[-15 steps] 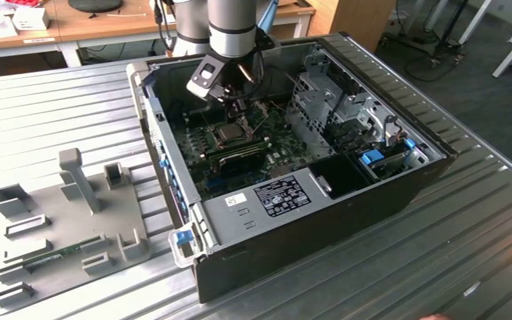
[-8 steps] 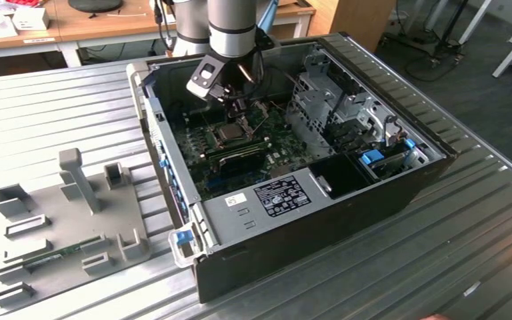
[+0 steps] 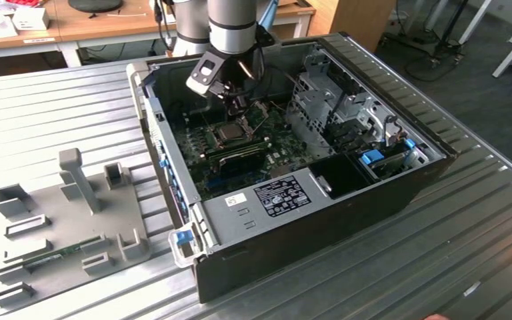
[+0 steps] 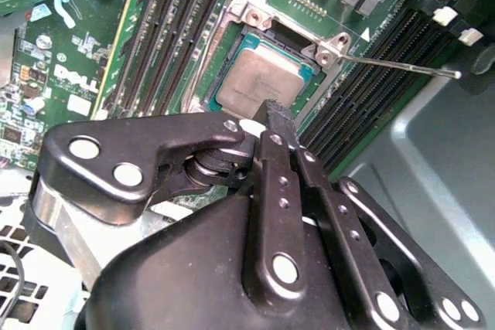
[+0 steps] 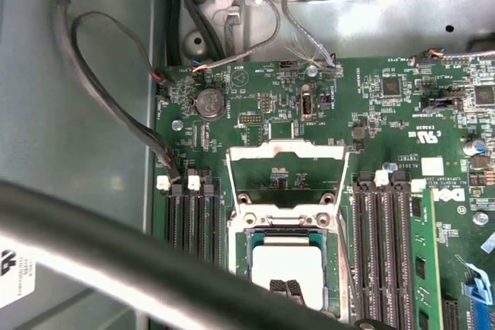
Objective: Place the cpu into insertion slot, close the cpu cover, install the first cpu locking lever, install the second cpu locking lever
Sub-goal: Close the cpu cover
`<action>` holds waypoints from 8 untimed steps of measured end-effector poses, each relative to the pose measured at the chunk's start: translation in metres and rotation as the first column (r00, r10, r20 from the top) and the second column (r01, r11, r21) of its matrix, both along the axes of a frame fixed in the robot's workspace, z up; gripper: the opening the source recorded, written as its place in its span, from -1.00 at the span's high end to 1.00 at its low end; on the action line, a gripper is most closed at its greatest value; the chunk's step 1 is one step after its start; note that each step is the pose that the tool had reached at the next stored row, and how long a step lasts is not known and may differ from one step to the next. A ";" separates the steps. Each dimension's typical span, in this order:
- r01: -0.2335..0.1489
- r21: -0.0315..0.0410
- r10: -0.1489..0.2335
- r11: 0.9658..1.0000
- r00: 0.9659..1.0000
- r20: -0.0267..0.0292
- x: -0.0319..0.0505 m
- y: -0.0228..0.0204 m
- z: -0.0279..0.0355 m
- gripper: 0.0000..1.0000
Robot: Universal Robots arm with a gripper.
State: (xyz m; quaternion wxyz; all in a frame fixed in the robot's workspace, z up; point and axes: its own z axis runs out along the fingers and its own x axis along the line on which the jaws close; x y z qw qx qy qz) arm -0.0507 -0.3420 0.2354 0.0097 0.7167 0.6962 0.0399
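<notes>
item 1: computer case (image 3: pixel 354 200), open side up, on the ribbed metal table (image 3: pixel 43 113), centre of the exterior view. contents i can see: green circuit board (image 3: pixel 279 150), grey drive cage (image 3: pixel 323 107).

item 2: insertion slot (image 5: pixel 250 260) on that board, holding the cpu (image 5: pixel 288 260), a flat square chip with a silvery-beige face, seated level inside the dark rim.

item 3: cpu cover (image 5: pixel 286 148), a silver frame with a cut-out centre, swung open, just beside the slot.

item 4: tool (image 4: pixel 275 112), fingers pinched narrow, gripping nothing, tips at the cpu's edge. i cannot tell if they touch it.
</notes>
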 end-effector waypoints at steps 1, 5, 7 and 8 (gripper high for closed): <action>0.000 0.000 0.000 1.000 1.000 0.000 0.0000 0.0000 0.0028 0.79; 0.000 0.000 0.000 1.000 1.000 0.000 0.0000 0.0000 0.0076 0.79; 0.000 0.000 0.000 1.000 1.000 0.000 0.0000 0.0000 0.0099 0.79; 0.000 0.000 0.000 1.000 1.000 0.000 0.0000 0.0000 0.0115 0.79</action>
